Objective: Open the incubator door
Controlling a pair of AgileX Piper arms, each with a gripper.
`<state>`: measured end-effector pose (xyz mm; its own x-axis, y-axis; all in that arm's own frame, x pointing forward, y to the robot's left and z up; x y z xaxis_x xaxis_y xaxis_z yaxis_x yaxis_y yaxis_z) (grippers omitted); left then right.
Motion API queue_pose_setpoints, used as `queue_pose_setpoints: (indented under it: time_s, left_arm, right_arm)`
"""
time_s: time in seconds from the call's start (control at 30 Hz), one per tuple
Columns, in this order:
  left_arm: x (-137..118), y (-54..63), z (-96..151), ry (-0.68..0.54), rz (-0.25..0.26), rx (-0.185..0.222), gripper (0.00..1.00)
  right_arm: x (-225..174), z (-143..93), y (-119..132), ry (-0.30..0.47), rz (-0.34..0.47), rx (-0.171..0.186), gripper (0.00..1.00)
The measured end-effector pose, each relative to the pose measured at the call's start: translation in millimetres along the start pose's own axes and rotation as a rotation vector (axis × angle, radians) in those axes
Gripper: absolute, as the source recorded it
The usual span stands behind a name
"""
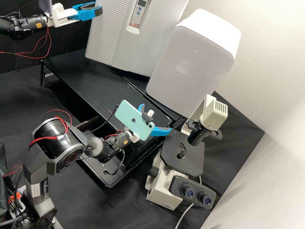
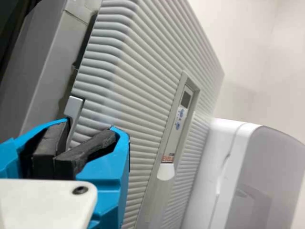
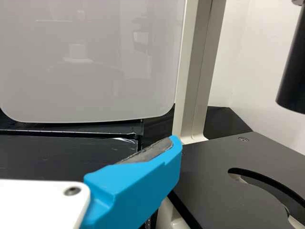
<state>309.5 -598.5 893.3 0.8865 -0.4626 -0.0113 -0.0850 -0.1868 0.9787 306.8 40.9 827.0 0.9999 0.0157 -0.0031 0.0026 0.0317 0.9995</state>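
We see the incubator (image 1: pixel 105 38) at the far side of the bench, left of the white cabinet (image 1: pixel 190 70), its ribbed door (image 2: pixel 143 62) looking closed. Our left gripper (image 1: pixel 99 11) is at the far left, by the door's left edge, and its blue fingers (image 2: pixel 102 176) are drawn in, with the near parts of their dark pads (image 2: pixel 47 143) meeting and the tips flaring. The small grey handle (image 2: pixel 74 107) stands right at those tips; we cannot tell whether it is caught between them or merely beside them.

We judge the step in hand to be taking hold of the handle, ahead of the pull. Next we want to make sure of the purchase: if the handle is not caught, we should part the fingers, bring one to either side of it and clench. Then we would draw the edge slowly toward the near side, following an arc to the right, since the handle's place suggests a hinge on the right. Too straight a pull could let the smooth edge slip away from us.

Our right gripper (image 1: pixel 157 117) is spread wide and holds nothing, between the black platform (image 1: pixel 79 76) and the microscope (image 1: pixel 190 159). We see no work for it in this step.
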Motion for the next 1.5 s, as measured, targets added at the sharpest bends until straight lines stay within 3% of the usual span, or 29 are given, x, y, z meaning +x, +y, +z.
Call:
queue_pose_setpoints:
  time_s: [0.27,0.57,0.67,0.73,0.83,0.9,0.93,1.03,1.07,1.27,1.5]
  left_arm:
    - [-18,-10.0,13,-0.068,0.001,-0.018,0.00]
    - [-32,-28.4,32,-0.175,-0.031,0.051,0.00]
    - [-38,-42.1,44,-0.268,-0.086,0.109,0.00]
    - [-43,-53.9,51,-0.341,-0.153,0.163,0.00]
    - [-54,-77.1,50,-0.382,-0.322,0.280,0.00]
    - [-60,-87.7,45,-0.365,-0.403,0.328,0.00]
    - [-61,-90.8,42,-0.339,-0.434,0.344,0.00]
    - [-61,-92.5,38,-0.303,-0.454,0.351,0.00]
    - [-61,-92.1,37,-0.289,-0.451,0.358,1.00]
    - [-52,-86.1,20,-0.105,-0.377,0.373,1.00]
    - [-47,-81.9,2,0.166,-0.286,0.443,1.00]
  right_arm:
    - [0,0,0,0.000,0.000,0.000,1.00]
    - [0,0,0,0.000,0.000,0.000,1.00]
    - [0,0,0,0.000,0.000,0.000,1.00]
    - [0,0,0,0.000,0.000,0.000,1.00]
    - [0,0,0,0.000,0.000,0.000,1.00]
    - [0,0,0,0.000,0.000,0.000,1.00]
    - [0,0,0,0.000,0.000,0.000,1.00]
    - [0,0,0,0.000,0.000,0.000,1.00]
    - [0,0,0,0.000,0.000,0.000,1.00]
    - [0,0,0,0.000,0.000,0.000,1.00]
    - [0,0,0,0.000,0.000,0.000,1.00]
